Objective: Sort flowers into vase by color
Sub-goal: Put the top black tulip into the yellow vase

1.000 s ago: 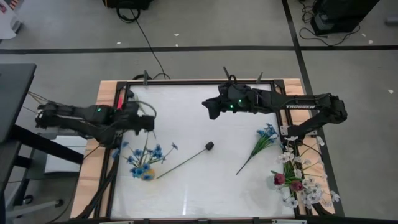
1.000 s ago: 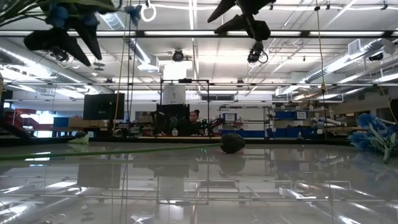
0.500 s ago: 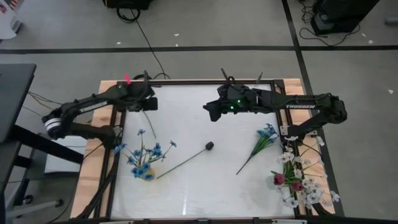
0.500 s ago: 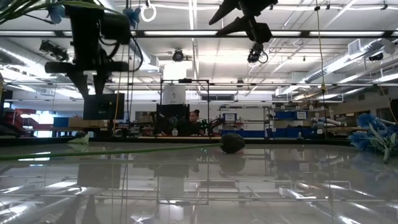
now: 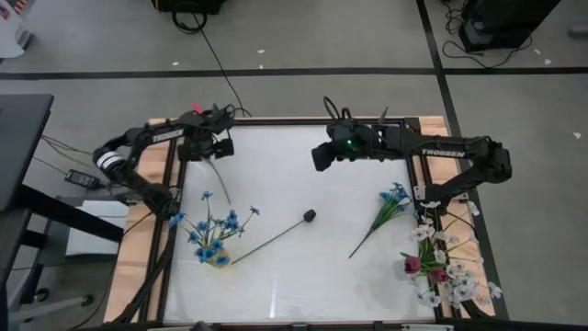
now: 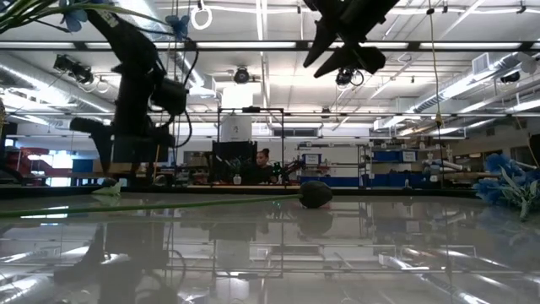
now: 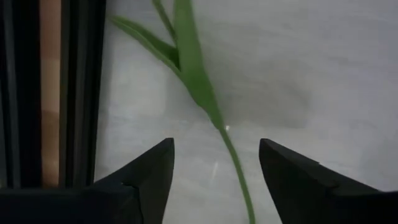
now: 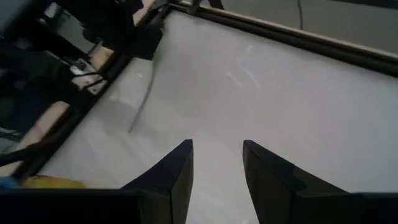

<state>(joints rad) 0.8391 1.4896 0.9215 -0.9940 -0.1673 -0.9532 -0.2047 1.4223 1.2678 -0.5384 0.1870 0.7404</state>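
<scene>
Looking from the near edge of the worktop (image 5: 294,285), we see red and white flowers (image 5: 439,267) bunched at the near right corner. Blue flowers (image 5: 213,237) stand by the near left edge. A black bud (image 5: 310,216) on a long stem lies mid-worktop, and a blue sprig (image 5: 393,200) lies near the right edge. At the far left corner, our left fingers (image 7: 211,163) are open over a green stem (image 7: 198,81). Our right fingers (image 8: 216,163) hang open by the far edge, holding nothing.

Flowers (image 5: 216,234) scattered on white table (image 5: 294,276)
</scene>
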